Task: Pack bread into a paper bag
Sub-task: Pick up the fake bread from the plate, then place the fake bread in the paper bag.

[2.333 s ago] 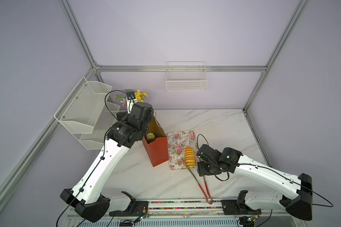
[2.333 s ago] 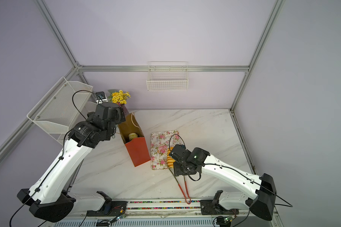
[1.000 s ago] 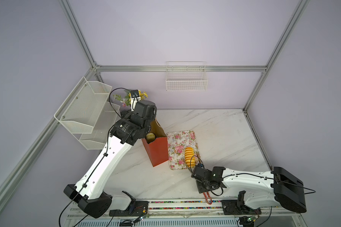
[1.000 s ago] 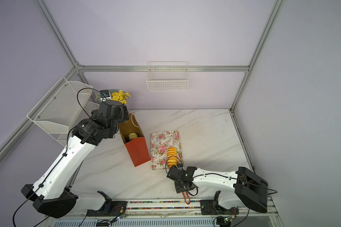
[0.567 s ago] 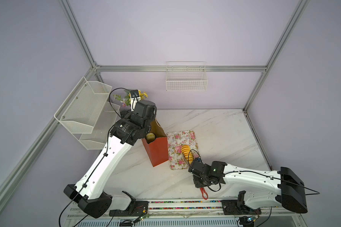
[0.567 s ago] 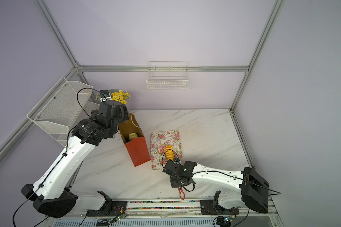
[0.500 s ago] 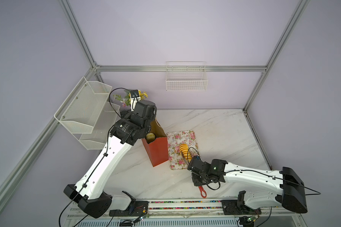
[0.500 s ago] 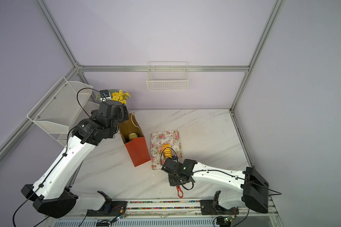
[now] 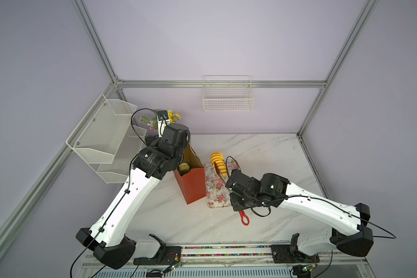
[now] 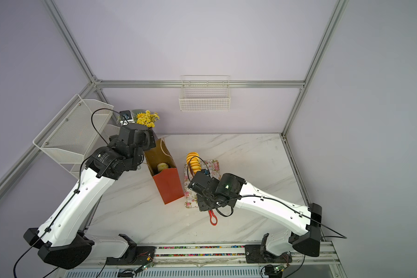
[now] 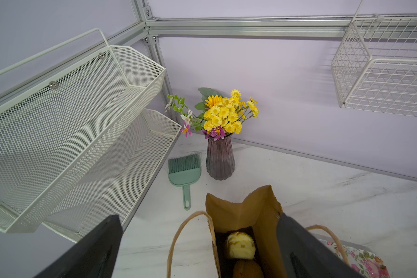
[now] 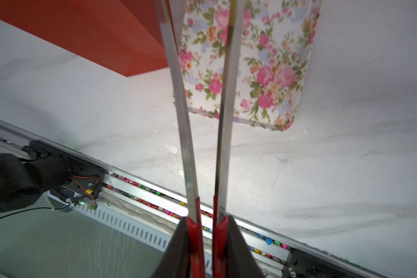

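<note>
The fingers (image 11: 99, 245) of the left gripper (image 11: 198, 217) are spread wide at the mouth of the paper bag (image 9: 193, 185), where two buns (image 11: 240, 244) are already packed. At its 3 o'clock, a ribbed loaf (image 9: 218, 161) is held over the tray (image 9: 213, 190) in tongs (image 12: 185, 134) pinched by the right gripper (image 12: 206, 217); its bagging is not yet done.

Probably lab cell — aluminium frame (image 9: 217, 83), lilac walls (image 9: 202, 36).

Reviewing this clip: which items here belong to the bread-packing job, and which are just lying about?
Job: paper bag, ribbed loaf, buns inside the bag, tongs, floral tray.
Lying about: vase of flowers, green brush, mesh shelves, wire basket.
</note>
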Available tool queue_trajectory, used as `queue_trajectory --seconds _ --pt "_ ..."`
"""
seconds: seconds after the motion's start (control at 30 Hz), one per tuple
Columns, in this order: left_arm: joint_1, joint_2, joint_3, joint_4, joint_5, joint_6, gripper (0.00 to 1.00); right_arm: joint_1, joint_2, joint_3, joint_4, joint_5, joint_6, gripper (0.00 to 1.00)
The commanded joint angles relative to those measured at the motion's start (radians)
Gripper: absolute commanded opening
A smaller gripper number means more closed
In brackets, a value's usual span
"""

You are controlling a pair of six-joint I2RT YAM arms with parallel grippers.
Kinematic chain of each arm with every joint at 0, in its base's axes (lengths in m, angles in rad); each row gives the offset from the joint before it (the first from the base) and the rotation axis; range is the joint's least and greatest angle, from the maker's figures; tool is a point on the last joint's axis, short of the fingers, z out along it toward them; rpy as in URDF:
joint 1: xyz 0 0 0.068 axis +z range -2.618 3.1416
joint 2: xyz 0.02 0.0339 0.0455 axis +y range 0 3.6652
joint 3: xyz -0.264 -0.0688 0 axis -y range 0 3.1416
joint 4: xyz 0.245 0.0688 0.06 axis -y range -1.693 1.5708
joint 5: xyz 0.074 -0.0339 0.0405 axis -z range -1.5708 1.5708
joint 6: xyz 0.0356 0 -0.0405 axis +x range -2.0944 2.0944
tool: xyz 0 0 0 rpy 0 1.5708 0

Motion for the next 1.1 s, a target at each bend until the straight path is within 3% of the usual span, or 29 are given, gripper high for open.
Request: queue_trajectory --seconds 0.0,0.2,0.37,0.67,0.93,1.07 --pt "-0.006 -0.027 0.000 0.013 -0.016 -0.013 1.00 0.005 0.084 0.263 -0.059 0.102 -0.178 0.07" --pt "-0.007 -0.041 0.006 0.014 -0.033 -0.005 1.00 0.006 0.299 0.691 -0.119 0.062 -0.330 0.06" --pt "-0.007 -0.054 0.025 0.013 -0.059 0.009 1.00 0.006 0.394 0.829 -0.122 -0.017 -0.371 0.06" --pt "-0.007 -0.064 0.072 0.047 -0.114 0.098 1.00 0.006 0.352 0.673 -0.051 -0.181 -0.319 0.06" --pt "-0.007 -0.057 0.122 0.158 -0.146 0.245 1.00 0.007 0.336 0.587 -0.036 -0.226 -0.284 0.06" --pt "-0.008 -0.050 0.134 0.169 -0.143 0.256 1.00 0.007 0.339 0.598 -0.052 -0.219 -0.281 0.06"
